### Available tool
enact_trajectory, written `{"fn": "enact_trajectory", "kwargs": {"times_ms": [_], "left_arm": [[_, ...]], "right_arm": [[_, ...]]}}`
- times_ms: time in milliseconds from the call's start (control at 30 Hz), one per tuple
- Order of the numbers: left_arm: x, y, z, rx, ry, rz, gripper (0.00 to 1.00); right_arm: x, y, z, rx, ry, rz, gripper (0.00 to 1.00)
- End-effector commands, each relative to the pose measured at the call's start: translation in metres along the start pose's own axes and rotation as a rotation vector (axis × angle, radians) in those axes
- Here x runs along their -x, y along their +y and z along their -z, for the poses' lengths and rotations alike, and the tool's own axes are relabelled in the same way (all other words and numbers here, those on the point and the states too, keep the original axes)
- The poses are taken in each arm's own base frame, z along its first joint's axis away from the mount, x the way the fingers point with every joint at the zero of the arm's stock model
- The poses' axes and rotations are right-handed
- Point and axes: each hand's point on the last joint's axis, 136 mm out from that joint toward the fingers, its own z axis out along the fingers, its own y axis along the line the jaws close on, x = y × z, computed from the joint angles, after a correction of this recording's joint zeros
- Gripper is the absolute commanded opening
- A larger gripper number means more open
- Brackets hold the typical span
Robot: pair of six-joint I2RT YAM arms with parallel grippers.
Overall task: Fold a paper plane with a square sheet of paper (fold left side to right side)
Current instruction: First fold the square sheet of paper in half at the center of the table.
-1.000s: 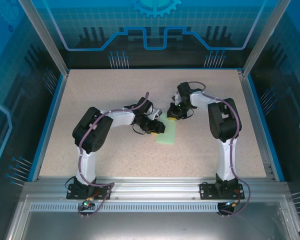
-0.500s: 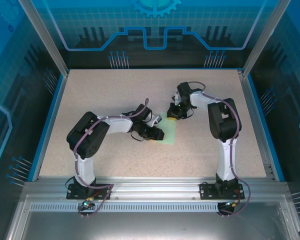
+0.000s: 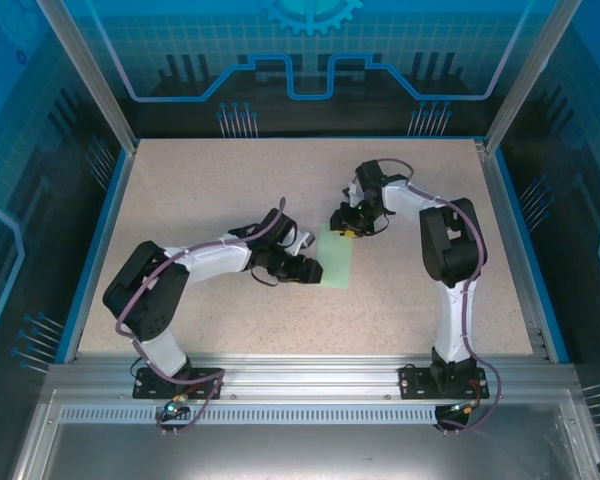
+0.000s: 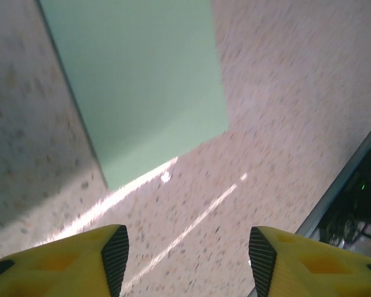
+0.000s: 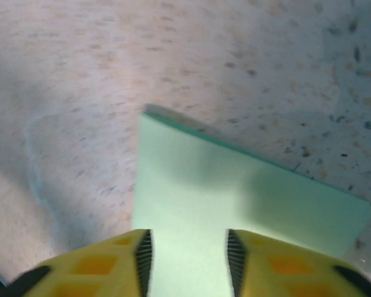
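Mint-green and smooth, one square sheet of paper (image 3: 335, 262) lies folded into a flat rectangle on the speckled table (image 3: 230, 190). Two yellow-fingered grippers flank it: the left gripper (image 4: 185, 247) spread, empty; the right gripper (image 5: 188, 253) parted over its far end.

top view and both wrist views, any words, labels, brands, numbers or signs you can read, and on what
None to read. The sheet of paper is plain pale green, the yellow left fingers and right fingers carry no marks, and the speckled table has no print. The blue back wall shows a gear shape and line patterns, no letters.
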Motion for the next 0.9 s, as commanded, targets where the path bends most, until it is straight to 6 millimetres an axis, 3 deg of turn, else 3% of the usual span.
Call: {"fn": "enact_trajectory", "kwargs": {"times_ms": [0,100,300,500,867], "left_arm": [[0.039,-0.003,0.019,0.062,-0.132,-0.010,0.60],[0.057,0.002,0.018,0.088,-0.192,0.024,0.60],[0.067,0.015,0.012,0.135,-0.237,0.075,0.61],[0.061,0.017,-0.002,0.121,-0.187,0.093,0.61],[0.049,0.027,-0.023,0.137,-0.126,0.125,0.59]], "right_arm": [[0.016,0.024,0.063,0.014,-0.126,0.087,0.49],[0.005,0.006,0.073,-0.022,-0.122,0.069,0.57],[-0.013,-0.024,0.052,0.009,-0.074,-0.008,0.64],[-0.027,-0.030,0.033,0.025,-0.022,-0.055,0.66],[-0.087,-0.032,0.017,-0.002,0.066,-0.204,0.65]]}}
